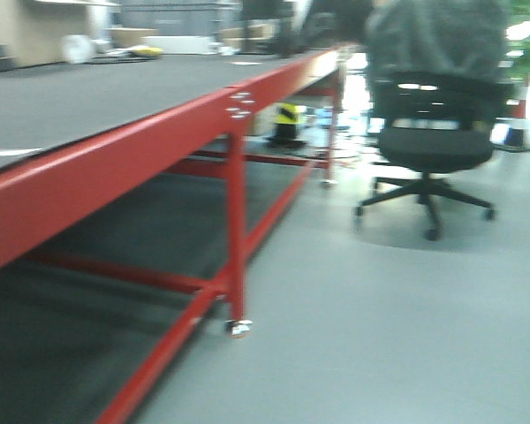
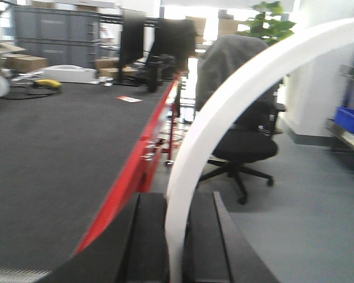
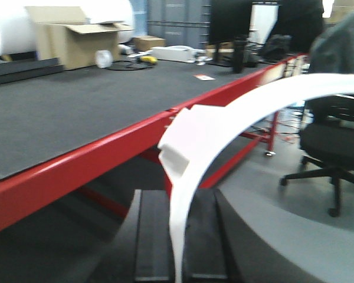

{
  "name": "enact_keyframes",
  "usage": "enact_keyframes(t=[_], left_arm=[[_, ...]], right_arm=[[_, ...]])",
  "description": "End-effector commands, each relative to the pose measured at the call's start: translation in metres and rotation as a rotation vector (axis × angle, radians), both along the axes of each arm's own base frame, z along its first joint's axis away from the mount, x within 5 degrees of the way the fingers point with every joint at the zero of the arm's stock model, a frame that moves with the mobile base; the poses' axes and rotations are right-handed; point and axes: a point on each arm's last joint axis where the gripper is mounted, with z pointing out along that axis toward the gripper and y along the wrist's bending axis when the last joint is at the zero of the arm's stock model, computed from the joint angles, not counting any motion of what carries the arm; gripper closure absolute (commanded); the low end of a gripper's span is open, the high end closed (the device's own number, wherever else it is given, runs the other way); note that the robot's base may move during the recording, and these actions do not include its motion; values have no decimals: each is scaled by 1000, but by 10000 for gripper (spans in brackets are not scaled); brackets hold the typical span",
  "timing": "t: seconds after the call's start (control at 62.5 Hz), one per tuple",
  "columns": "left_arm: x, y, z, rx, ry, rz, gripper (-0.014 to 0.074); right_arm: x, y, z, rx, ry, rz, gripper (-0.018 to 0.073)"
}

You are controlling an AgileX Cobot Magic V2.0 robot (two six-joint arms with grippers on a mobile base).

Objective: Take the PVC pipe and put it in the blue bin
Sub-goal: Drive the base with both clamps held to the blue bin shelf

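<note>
carry | left tool point(image 2: 177, 203), right tool point(image 3: 178, 200) both seemingly clenched on PVC pipe point(image 2: 224, 112) (blurred) | hold firm, swing clear of table point(image 2: 59, 147) toward blue bin point(image 2: 349, 119), frame right

Curved PVC pipe point(image 3: 236, 106) in right tool point(image 3: 178, 242)

Bare grey floor point(image 1: 380, 336) lies open from 3 to 6 o'clock in the front view. A long red-framed table with a dark grey top point(image 1: 115, 97) walls off 9 o'clock, its red leg point(image 1: 237, 221) and low crossbars point(image 1: 124, 269) barring the space beneath. A black swivel chair draped in a grey jacket point(image 1: 433, 141) stands at 1 o'clock, apart from the table, a lane between them. A white curved PVC pipe point(image 2: 236, 97), clamped in the left gripper point(image 2: 177, 253) and right gripper point(image 3: 180, 253), arcs from 6 to 2 o'clock across both wrist views.
</note>
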Motion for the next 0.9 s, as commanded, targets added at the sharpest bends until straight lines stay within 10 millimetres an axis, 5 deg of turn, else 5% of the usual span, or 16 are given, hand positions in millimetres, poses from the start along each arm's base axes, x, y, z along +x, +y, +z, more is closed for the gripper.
enact_keyframes(t=[0.0,0.88], left_arm=[[-2,-1,3,-7,-26,-5,707],[-2,-1,3,-7,-26,-5,707]], right_arm=[[-1,0,5,-9,-31,0,728],[-1,0,5,-9,-31,0,728]])
